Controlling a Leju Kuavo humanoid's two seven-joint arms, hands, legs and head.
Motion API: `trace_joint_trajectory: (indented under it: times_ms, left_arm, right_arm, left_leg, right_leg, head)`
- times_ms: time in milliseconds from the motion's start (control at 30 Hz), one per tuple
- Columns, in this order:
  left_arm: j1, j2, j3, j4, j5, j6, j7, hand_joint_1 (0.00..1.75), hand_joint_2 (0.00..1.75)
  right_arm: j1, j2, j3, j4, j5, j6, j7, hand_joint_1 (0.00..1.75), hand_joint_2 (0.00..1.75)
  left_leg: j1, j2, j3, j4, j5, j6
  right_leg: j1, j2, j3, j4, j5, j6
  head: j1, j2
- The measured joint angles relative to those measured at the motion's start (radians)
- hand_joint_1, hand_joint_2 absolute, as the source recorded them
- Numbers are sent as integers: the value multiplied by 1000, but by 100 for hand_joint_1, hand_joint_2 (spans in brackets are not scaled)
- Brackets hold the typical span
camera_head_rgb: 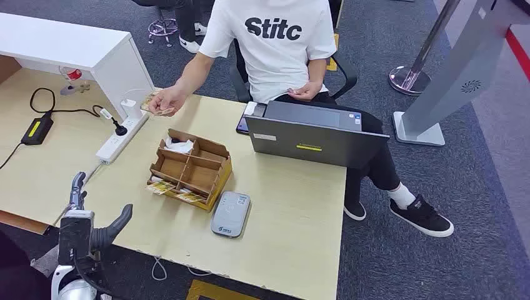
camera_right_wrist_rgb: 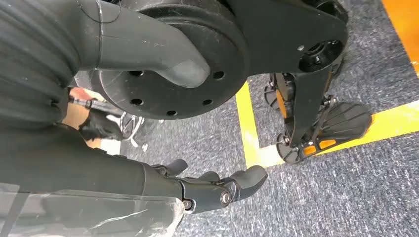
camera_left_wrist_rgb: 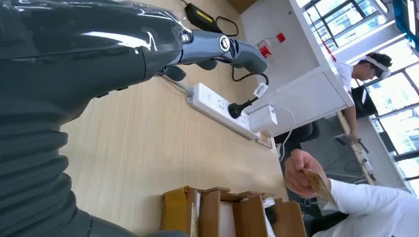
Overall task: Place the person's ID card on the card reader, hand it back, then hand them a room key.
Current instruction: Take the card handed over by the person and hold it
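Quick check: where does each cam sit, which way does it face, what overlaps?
Head: high on the body, facing forward and down at the desk, card reader and seated person; left hand shows.
Left wrist: behind the left hand, looking across the desk toward the power strip.
Right wrist: right hand hangs over carpet.
Shared by head and left wrist: power strip, cardboard organizer, person's card.

Card reader point(camera_head_rgb: 230, 214) sits on the table point(camera_head_rgb: 294, 212) near the robot-side edge, with the cardboard organizer point(camera_head_rgb: 190, 169) just beside it at 10 o'clock. Laptop point(camera_head_rgb: 312, 139) is at 1 o'clock from the reader, power strip point(camera_head_rgb: 119, 140) at 10 o'clock past the organizer. Person's hand point(camera_head_rgb: 165, 100) holds the ID card point(camera_head_rgb: 152, 102) over the far table edge, at 11 o'clock from the organizer.
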Motion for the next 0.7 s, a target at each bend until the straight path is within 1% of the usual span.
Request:
trace_joint_trajectory:
  times_ms: [67,200,667,700]
  left_arm:
    - [-8,8,-15,2,-28,12,10,0,175]
    - [-41,40,-76,15,-142,63,49,0,175]
    - [-145,146,-278,72,-542,292,179,0,175]
    - [-152,154,-293,77,-571,309,189,40,175]
  right_arm:
    - [0,0,3,0,5,-1,2,0,175]
    - [-2,0,12,0,23,-8,10,0,175]
    - [-6,0,37,2,81,-12,44,0,175]
    - [-6,0,39,2,86,-13,45,0,175]
  left_leg:
    - [0,0,0,0,0,0]
    - [0,0,0,0,0,0]
    - [0,0,0,0,0,0]
    - [0,0,0,0,0,0]
  right_leg:
    - [0,0,0,0,0,0]
    - [0,0,1,0,0,0]
    - [0,1,1,0,0,0]
    - [0,1,1,0,0,0]
  head:
    - [0,0]
    - [0,0]
    - [0,0]
    - [0,0]
